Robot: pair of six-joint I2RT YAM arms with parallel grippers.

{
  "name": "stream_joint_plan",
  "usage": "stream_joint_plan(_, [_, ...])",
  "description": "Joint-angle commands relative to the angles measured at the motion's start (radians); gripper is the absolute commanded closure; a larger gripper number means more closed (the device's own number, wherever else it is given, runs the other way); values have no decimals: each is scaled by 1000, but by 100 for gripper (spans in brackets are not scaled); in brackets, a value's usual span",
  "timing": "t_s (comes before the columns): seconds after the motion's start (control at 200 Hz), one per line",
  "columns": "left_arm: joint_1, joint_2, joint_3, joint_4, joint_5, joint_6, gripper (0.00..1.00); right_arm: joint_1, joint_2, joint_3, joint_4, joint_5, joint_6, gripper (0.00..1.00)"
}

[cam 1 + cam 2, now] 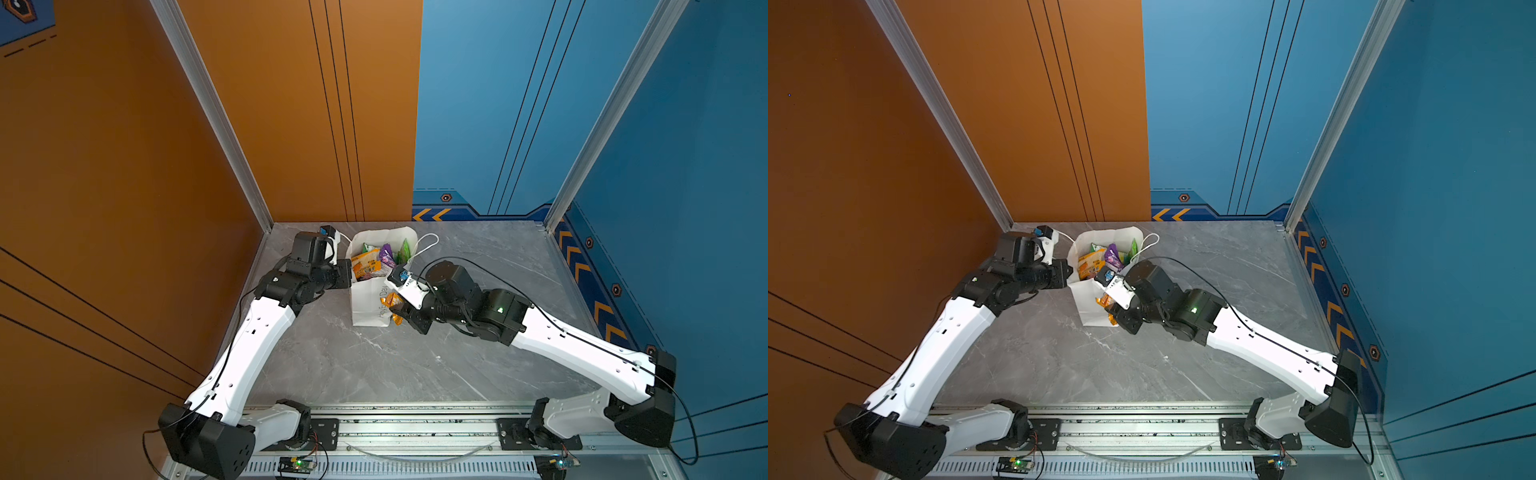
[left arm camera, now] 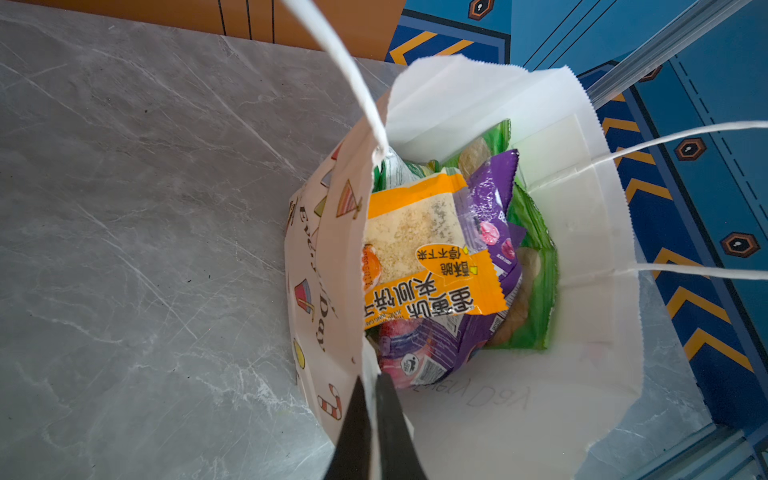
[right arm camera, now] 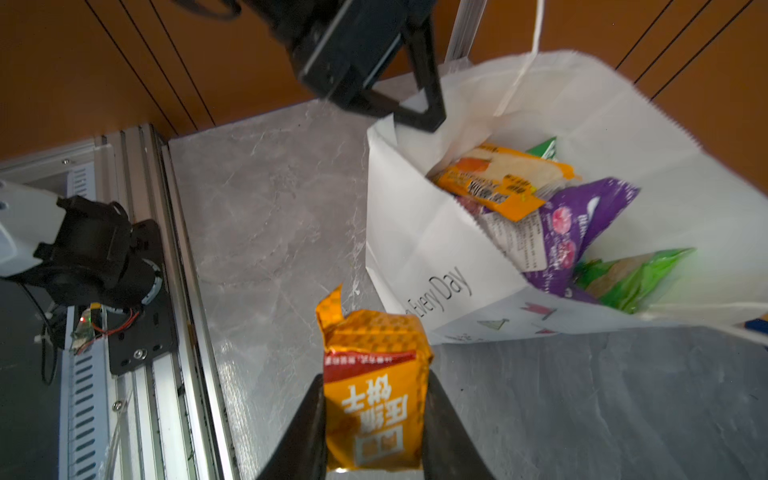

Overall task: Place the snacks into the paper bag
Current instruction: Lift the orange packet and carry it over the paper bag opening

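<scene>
Nearest us, an orange packet [image 3: 376,395] is sitting clamped between our right jaws, which are pressing on its two sides while its crimped end is sticking out past the tips and curling over. We are holding it outside the bag [image 3: 415,232], just beside the wall that is carrying the grey "Every Day" lettering [image 3: 440,291], with the table [image 3: 270,216] showing beneath it; whether it is touching the paper we cannot tell. In both top views the orange packet is showing against the bag's near wall [image 1: 368,307] [image 1: 1090,309], below the open mouth. Our left jaws are pressing together on the bag's rim at a corner, pinching the paper edge between them. The bag is standing upright on the table [image 1: 374,365] towards the far edge, its mouth gaping wide. Inside it, a yellow packet [image 2: 424,249] is lying on top against the wall near our left jaws, a purple packet [image 2: 494,195] is leaning beside it, a green packet [image 2: 536,249] is resting behind that one, and the pink print of a purple packet [image 2: 415,353] is peeking out from under the yellow one. One handle [image 2: 340,70] is rising from the rim on our left side, and the other handle [image 1: 430,241] is looping out over the table.
</scene>
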Motion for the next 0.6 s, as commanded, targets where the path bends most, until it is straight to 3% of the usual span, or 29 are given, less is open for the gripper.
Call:
stream_joint_plan(0.0, [-12, -22, 8, 48, -25, 30, 100, -6, 4, 85, 30, 79, 34, 82])
stream_joint_plan(0.591, [-14, -25, 8, 48, -17, 26, 100, -75, 371, 536, -81, 136, 42, 82])
